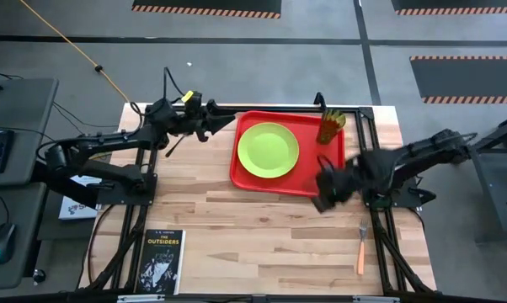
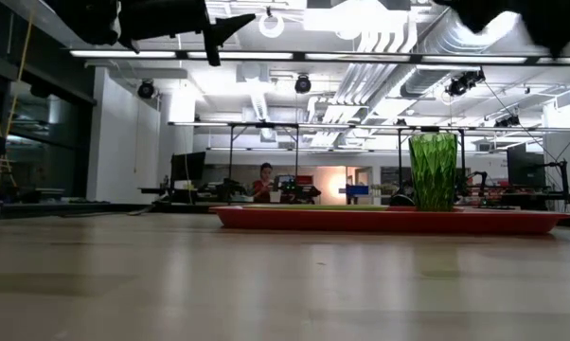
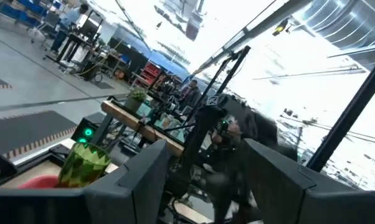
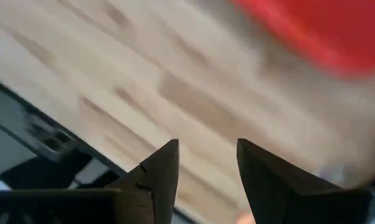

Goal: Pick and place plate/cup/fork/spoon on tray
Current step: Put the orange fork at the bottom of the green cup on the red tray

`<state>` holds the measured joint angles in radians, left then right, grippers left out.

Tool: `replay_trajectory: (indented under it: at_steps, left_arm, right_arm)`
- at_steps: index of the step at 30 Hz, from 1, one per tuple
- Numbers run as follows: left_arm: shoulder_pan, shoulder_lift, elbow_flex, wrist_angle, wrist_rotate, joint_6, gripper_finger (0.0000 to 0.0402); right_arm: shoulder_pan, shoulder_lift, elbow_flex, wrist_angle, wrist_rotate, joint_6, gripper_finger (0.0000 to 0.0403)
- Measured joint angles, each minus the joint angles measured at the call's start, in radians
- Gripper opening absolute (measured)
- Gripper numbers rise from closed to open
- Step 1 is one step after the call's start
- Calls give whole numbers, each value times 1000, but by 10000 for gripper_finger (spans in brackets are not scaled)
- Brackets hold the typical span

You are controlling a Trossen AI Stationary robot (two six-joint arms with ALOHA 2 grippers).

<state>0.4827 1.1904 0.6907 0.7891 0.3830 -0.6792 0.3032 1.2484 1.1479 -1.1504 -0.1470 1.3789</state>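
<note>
Tray-wise, the big bright-red rectangular plastic tray (image 1: pixel 308 186) with rounded corners sits on the far-middle part of the light wooden table (image 1: pixel 262 227), and two items are on it. The round flat lime-green plastic plate (image 1: pixel 269 150) lies flat in the tray's left and middle part. The small translucent dark-green tumbler cup (image 1: pixel 330 126) stands upright in the tray's far right corner; from the low view it rises well above the tray rim (image 2: pixel 389 220).

The slim fork with metal tines and a pale orange handle (image 1: pixel 361 250) is off the tray, lying on the bare wood near the table's right front, handle toward the front edge. I can't spot the spoon anywhere.

The left gripper (image 1: pixel 224 120) hovers above the table just left of the tray's far left corner, pointing toward the tray, fingers about half open with nothing between them. Its wrist view looks out across the room with the cup off to one side.

The right gripper (image 1: pixel 324 193) hangs over the tray's near right corner, blurry. Its wrist view shows two dark fingers (image 4: pixel 159 177) parted with bare wood and a red tray edge beyond them, nothing gripped.

A black paperback book (image 1: pixel 160 260) lies at the table's front left. A person (image 2: pixel 263 181) sits at a desk way back in the room.
</note>
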Motion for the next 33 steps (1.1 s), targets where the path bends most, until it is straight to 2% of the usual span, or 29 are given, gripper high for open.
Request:
replay_trajectory:
  at_steps: [4, 8, 19, 24, 29, 33]
  left_arm:
    - [1, 0, 0, 0, 0, 0, 200]
    - [1, 0, 0, -1, 0, 0, 200]
    - [1, 0, 0, -2, 0, 2, 200]
    - [1, 0, 0, -2, 0, 2, 200]
    - [1, 0, 0, -3, 0, 2, 200]
    - [1, 0, -1, -5, 0, 2, 200]
  right_arm:
    - [179, 0, -146, 74, -65, 304, 155]
    - [301, 1, -261, 175, -95, 558, 171]
    - [461, 4, -496, 400, -201, 878, 268]
    - [477, 19, -566, 521, -208, 933, 277]
    - [479, 93, -574, 518, -280, 862, 278]
    - [479, 168, -574, 560, -278, 798, 278]
